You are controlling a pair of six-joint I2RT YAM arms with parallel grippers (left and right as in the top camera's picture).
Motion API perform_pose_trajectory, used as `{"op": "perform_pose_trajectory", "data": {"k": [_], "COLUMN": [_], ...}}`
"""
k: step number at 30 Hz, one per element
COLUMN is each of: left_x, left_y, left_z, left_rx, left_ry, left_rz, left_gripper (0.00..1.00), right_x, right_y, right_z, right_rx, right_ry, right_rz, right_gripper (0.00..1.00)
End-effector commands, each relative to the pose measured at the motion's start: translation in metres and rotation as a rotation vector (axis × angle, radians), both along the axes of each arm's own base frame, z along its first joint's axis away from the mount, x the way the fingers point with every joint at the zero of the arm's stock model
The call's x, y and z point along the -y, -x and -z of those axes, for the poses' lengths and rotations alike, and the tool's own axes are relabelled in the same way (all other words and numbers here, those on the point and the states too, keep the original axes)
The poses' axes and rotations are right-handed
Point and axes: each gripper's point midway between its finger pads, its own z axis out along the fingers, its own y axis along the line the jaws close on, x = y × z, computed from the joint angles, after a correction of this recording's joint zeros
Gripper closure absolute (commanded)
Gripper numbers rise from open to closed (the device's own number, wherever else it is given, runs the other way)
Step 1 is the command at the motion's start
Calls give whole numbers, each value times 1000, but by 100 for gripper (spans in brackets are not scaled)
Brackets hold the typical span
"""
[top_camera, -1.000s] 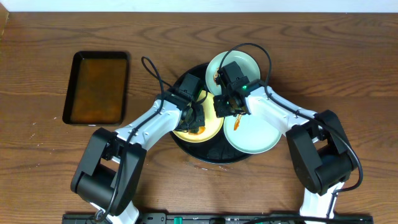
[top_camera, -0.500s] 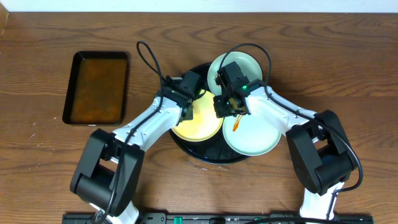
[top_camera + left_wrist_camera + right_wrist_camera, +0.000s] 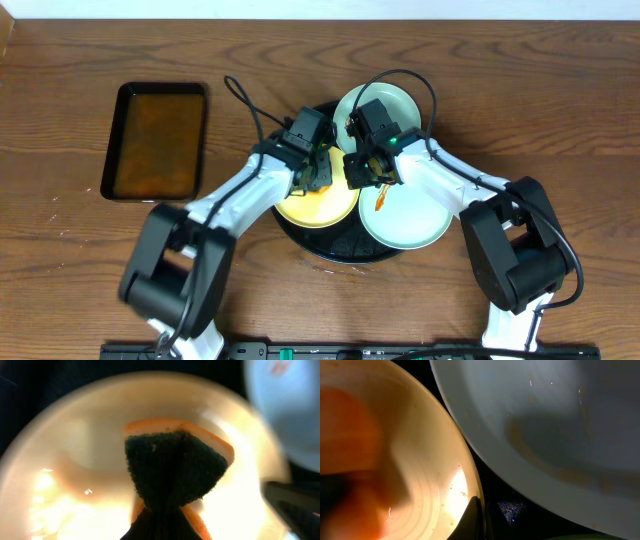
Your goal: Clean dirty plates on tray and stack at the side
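Plates (image 3: 410, 215) (3) crowd the tray (image 3: 328, 250) rim; left end effector (image 3: 318, 178) clamps a sponge (image 3: 175, 465), right end effector (image 3: 368, 172) closed.

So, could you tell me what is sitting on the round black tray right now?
Three plates fill the tray: a yellow plate with a sponge above it, a far mint-green plate and a near mint-green plate smeared orange. The arms hide parts of them.

blocked: tray (image 3: 320, 243) centre, plates (image 3: 410, 215) crowded, left hand (image 3: 318, 178), right hand (image 3: 368, 178) above | open: table (image 3: 575, 100) right side
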Motion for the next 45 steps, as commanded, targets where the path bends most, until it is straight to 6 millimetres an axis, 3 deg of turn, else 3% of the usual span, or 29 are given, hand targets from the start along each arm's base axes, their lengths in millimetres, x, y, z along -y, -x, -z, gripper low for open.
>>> {"op": "perform_pose_trajectory", "data": {"k": [1, 3, 6, 10, 14, 19, 26, 30, 35, 40, 43, 45], "left_x": [-1, -15, -59, -103, -129, -129, -120, -122, -127, -128, -127, -125], "left_y": [11, 8, 0, -6, -7, -13, 4, 20, 44, 50, 50, 50], "left_z": [26, 28, 27, 22, 6, -41, -143, -169, -164, -166, -167, -166], "left_rx": [-83, -66, -37, -17, -2, 103, 310, 350, 272, 258, 264, 256], "left_ry": [-2, -66, -236, -402, -489, -460, -237, -193, -192, -159, -156, -141], "left_rz": [17, 16, -69, -102, -137, -168, -245, -245, -262, -313, -313, -306], "left_gripper": [93, 93, 93, 93, 93, 92, 93, 93, 92, 93, 93, 92], "right_x": [12, 12, 12, 13, 13, 13, 0, -4, -4, 19, 31, 49], "right_y": [-1, 0, 0, 0, 0, 0, 3, -2, -7, -12, -11, -13], "right_z": [10, 11, 11, 11, 11, 11, 0, -28, -85, -143, -164, -180], "right_rx": [-7, -9, -9, -9, -8, -9, -25, 13, 148, 321, 389, 449], "right_ry": [47, 48, 49, 52, 52, 51, -20, -47, -71, -3, 36, 108], "right_rz": [21, 21, 21, 23, 23, 23, -1, -14, -76, -58, -60, -16], "right_gripper": [99, 99, 99, 99, 99, 99, 99, 99, 99, 99, 99, 99]}}
